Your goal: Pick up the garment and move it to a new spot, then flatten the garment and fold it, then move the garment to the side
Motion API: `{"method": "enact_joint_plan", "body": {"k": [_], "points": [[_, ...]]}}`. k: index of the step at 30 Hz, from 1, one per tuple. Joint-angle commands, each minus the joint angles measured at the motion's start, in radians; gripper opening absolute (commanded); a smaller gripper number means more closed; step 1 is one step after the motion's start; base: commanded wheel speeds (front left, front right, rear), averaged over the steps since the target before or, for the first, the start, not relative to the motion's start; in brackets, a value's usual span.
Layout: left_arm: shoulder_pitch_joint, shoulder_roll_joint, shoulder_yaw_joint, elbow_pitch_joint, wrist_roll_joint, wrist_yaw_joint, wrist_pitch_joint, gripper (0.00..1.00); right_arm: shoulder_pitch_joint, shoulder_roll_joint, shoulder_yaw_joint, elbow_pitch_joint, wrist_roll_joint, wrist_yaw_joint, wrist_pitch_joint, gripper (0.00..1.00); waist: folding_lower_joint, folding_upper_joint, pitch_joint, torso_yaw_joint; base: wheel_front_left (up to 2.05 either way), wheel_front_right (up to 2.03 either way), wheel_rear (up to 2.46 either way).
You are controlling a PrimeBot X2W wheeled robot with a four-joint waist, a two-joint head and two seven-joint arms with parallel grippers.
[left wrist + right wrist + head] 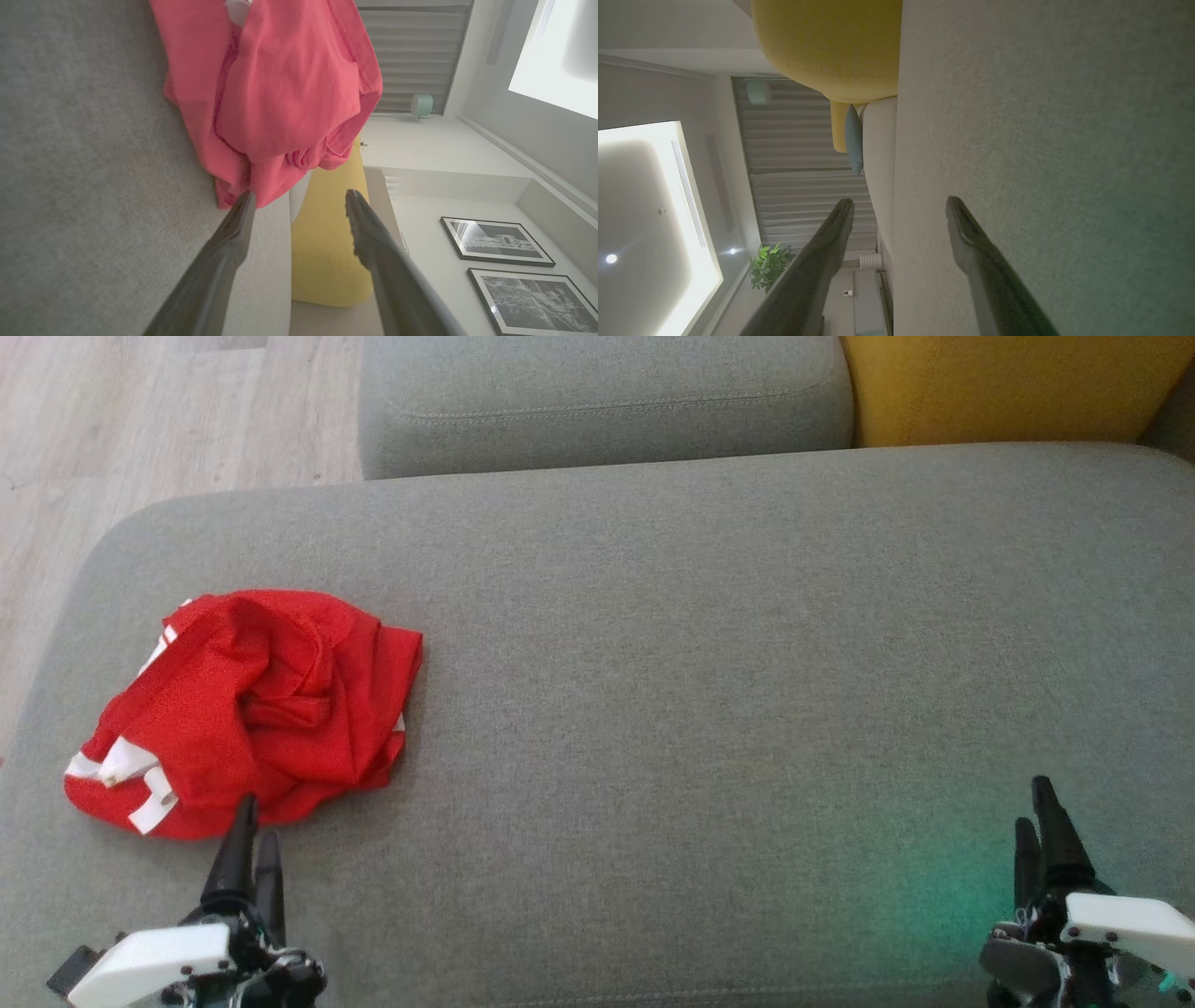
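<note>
The garment is a crumpled red piece with white trim, lying on the left part of the grey sofa seat. My left gripper sits just in front of its near edge, open, nothing between its fingers. In the left wrist view the garment fills the upper middle and the left gripper has one fingertip at the cloth's edge. My right gripper rests open low over the seat's front right; the right wrist view shows the right gripper with spread fingers beside bare cushion.
A grey back cushion and a yellow cushion lie behind the seat. Wooden floor shows off the sofa's left edge. The seat from the middle to the right is bare fabric.
</note>
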Motion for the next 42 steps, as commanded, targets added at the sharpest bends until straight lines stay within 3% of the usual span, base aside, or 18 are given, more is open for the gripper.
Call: {"method": "enact_joint_plan", "body": {"k": [1, 9, 17, 25, 42], "points": [[-0.039, 0.010, 0.004, -0.042, 0.008, -0.005, -0.006, 1.00, -0.046, -0.003, 0.004, -0.038, -0.011, 0.000, -0.011, 1.00, 0.0000, -0.0001, 0.000, 0.000, 0.00, 0.00, 0.00], [-0.044, 0.011, 0.035, -0.066, 0.057, -0.006, -0.029, 1.00, -0.055, -0.004, -0.002, -0.061, -0.116, 0.000, -0.034, 1.00, 0.0000, -0.0001, -0.001, 0.000, 0.00, 0.00, 0.00], [-0.050, 0.012, 0.048, -0.102, 0.137, -0.006, -0.053, 1.00, -0.063, -0.004, 0.002, -0.126, -0.312, 0.000, -0.058, 1.00, 0.0000, -0.0001, 0.000, 0.001, 0.00, 0.00, 0.00], [-0.052, 0.014, 0.022, -0.183, 0.295, 0.006, -0.079, 1.00, -0.067, -0.005, 0.043, -0.208, -0.565, 0.000, -0.084, 1.00, 0.0000, -0.0001, 0.002, 0.005, 0.00, 0.00, 0.00], [-0.037, 0.016, -0.088, -0.257, 0.668, 0.067, -0.126, 1.00, -0.067, -0.006, 0.089, -0.252, -0.864, 0.000, -0.132, 1.00, 0.0000, -0.0001, -0.002, 0.003, 0.00, 0.00, 0.00]]}}
